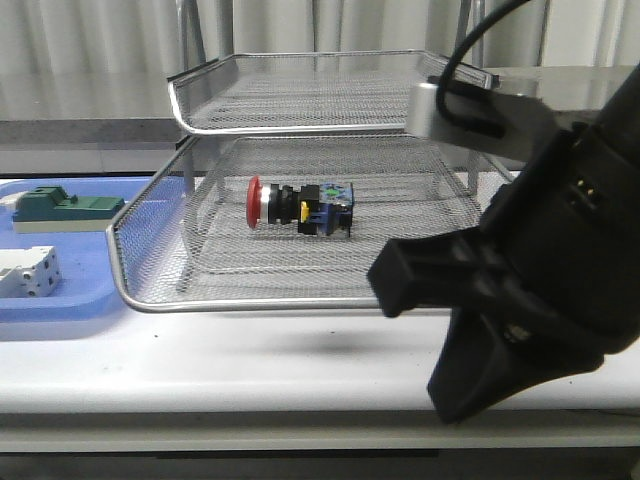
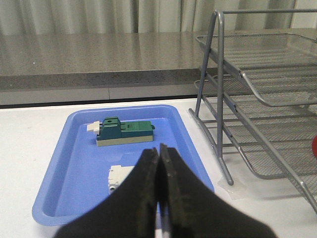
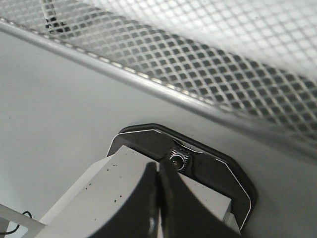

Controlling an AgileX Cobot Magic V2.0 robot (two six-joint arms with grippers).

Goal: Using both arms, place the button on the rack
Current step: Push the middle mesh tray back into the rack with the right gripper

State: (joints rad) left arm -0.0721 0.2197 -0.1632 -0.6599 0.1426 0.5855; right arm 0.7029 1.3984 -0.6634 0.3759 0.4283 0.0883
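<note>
The button (image 1: 298,206) lies on its side in the pulled-out lower tray of the rack (image 1: 300,290), centre frame. Placement appears complete. The left gripper (image 2: 159,198) and right gripper (image 3: 157,208) jaws are clenched, empty.

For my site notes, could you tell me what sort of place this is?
Probably a lab or test bench: a white table with a wire rack, electrical parts in a blue tray, and curtains behind a grey counter.
</note>
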